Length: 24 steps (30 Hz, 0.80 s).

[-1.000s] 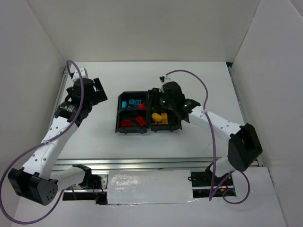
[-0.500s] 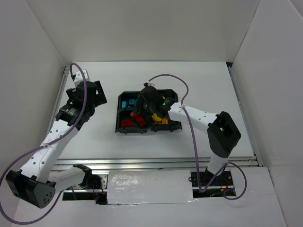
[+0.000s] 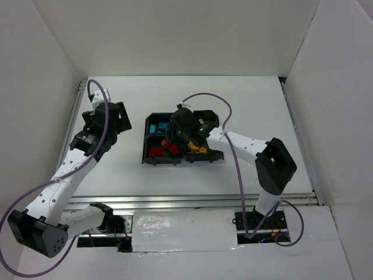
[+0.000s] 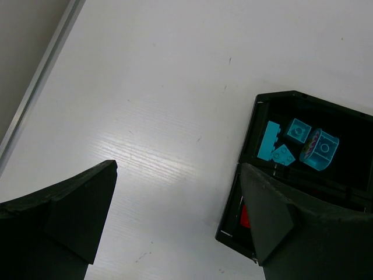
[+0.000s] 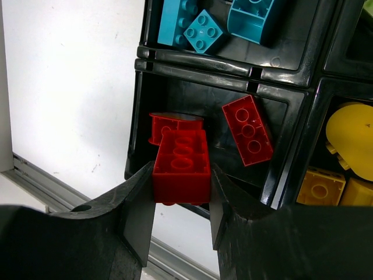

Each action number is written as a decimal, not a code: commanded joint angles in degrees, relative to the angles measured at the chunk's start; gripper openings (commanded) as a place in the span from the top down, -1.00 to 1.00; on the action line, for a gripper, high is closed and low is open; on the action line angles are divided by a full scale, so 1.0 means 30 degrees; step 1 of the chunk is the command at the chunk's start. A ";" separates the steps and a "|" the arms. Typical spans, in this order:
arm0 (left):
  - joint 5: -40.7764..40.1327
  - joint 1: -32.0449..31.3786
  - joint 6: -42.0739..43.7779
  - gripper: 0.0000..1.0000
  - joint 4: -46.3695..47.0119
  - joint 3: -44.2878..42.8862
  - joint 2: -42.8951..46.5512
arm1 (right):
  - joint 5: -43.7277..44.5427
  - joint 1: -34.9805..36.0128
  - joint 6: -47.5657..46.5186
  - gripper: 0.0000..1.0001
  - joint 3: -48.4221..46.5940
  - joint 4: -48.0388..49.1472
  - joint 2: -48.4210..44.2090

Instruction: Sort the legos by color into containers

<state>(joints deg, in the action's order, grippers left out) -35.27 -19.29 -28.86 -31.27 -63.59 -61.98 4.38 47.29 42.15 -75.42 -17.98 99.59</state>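
My right gripper (image 5: 182,176) is shut on a red lego (image 5: 182,158), held just above the front left container of the black tray (image 5: 139,105). Two more red legos (image 5: 247,129) lie in that container. Cyan legos (image 5: 201,29) fill the container behind it, and yellow legos (image 5: 349,140) lie in the one to its right. From above, the right gripper (image 3: 173,143) hangs over the tray's (image 3: 144,153) left half. My left gripper (image 3: 119,116) hovers open over bare table left of the tray. Its wrist view shows the left gripper (image 4: 178,192) with nothing between its fingers and the cyan legos (image 4: 297,140) beyond.
White walls close in the table at the back, left and right. A metal rail (image 3: 192,201) runs along the near edge. The right arm's purple cable (image 3: 224,108) loops above the tray's back right corner.
My right gripper has swung left and nearer with the red lego, from the tray's back middle to over the red container. The left arm has barely shifted.
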 commanded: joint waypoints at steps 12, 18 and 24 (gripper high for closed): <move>0.1090 0.0423 -0.0135 -0.99 0.1427 0.0338 0.0122 | 0.0794 0.0146 -0.0426 1.00 -0.0231 0.0104 -0.0708; 0.1414 0.0600 -0.0194 -0.99 0.1252 0.0338 0.0209 | 0.1117 0.0145 -0.0632 0.99 -0.1082 -0.0570 0.0025; 0.1296 0.0629 0.0128 -0.99 0.1545 0.0514 0.0649 | 0.1178 0.0145 -0.0721 0.90 -0.1842 -0.0980 0.0757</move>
<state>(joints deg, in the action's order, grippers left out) -31.27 -17.76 -28.80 -29.06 -62.19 -61.76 6.81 47.29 40.75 -77.65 -20.03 100.66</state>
